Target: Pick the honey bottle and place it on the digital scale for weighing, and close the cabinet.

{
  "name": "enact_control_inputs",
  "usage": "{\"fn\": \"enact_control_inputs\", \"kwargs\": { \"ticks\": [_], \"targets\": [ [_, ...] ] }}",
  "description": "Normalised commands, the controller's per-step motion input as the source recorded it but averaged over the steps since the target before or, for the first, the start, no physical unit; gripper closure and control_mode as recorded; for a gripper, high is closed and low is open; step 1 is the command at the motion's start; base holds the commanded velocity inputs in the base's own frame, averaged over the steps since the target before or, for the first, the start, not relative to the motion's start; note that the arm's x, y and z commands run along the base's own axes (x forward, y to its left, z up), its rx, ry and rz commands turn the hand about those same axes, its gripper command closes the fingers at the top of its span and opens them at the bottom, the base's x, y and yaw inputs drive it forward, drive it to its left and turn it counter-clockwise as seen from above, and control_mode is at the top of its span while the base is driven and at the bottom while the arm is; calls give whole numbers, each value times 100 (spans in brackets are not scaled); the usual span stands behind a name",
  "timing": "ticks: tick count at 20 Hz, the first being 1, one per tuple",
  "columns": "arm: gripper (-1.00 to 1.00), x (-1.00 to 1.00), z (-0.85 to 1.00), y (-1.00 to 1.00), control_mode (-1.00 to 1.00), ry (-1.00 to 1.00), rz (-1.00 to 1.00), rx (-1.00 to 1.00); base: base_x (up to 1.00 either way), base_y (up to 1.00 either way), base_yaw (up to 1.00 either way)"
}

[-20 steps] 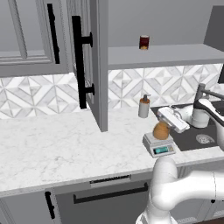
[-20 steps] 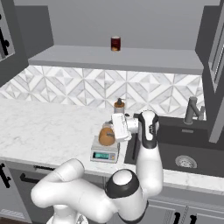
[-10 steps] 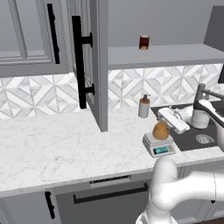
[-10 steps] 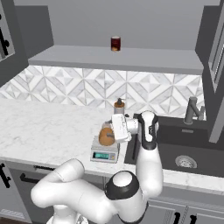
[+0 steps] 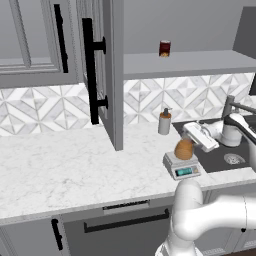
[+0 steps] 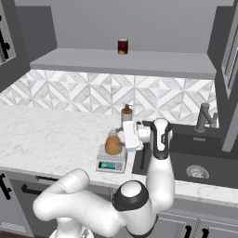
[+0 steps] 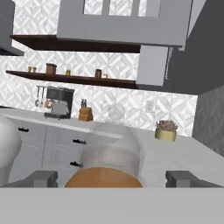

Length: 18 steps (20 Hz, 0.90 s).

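The amber honey bottle [image 5: 183, 149] [image 6: 112, 145] stands on the small digital scale [image 5: 185, 171] [image 6: 110, 164] at the counter's front edge, beside the sink. My gripper [image 5: 191, 142] [image 6: 120, 142] [image 7: 112, 178] reaches in from the sink side and is open. In the hand view its fingertips [image 7: 42, 178] stand on either side of the honey bottle [image 7: 105, 176], with a gap on both sides. The upper cabinet's door [image 5: 113, 75] swings out open over the counter, its long black handle [image 5: 92, 75] facing left.
A pale soap pump [image 5: 164, 121] [image 6: 126, 115] stands just behind the scale. A dark-red jar [image 5: 164, 48] [image 6: 122, 46] sits on the open shelf. The dark sink [image 5: 231, 155] [image 6: 201, 163] and faucet [image 5: 233, 107] [image 6: 204, 118] lie to the right.
The fingers have spread apart and let go of the honey bottle, which stays standing on the scale. The arm and the views have hardly moved.
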Motion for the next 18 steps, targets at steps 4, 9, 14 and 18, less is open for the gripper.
{"fn": "enact_control_inputs", "kwargs": {
  "ticks": [4, 9, 14, 18],
  "targets": [
    [-100, 7, -4, -45, -100, -1, -9, 0, 0, 0, 0],
    [-100, -61, 1, -26, -100, -23, -26, 0, 0, 0, 0],
    [-100, -88, 2, 2, -100, -44, -46, 0, 0, 0, 0],
    [-100, -69, 25, -7, -100, -25, -52, 8, 0, 0, 0]
  ]
}}
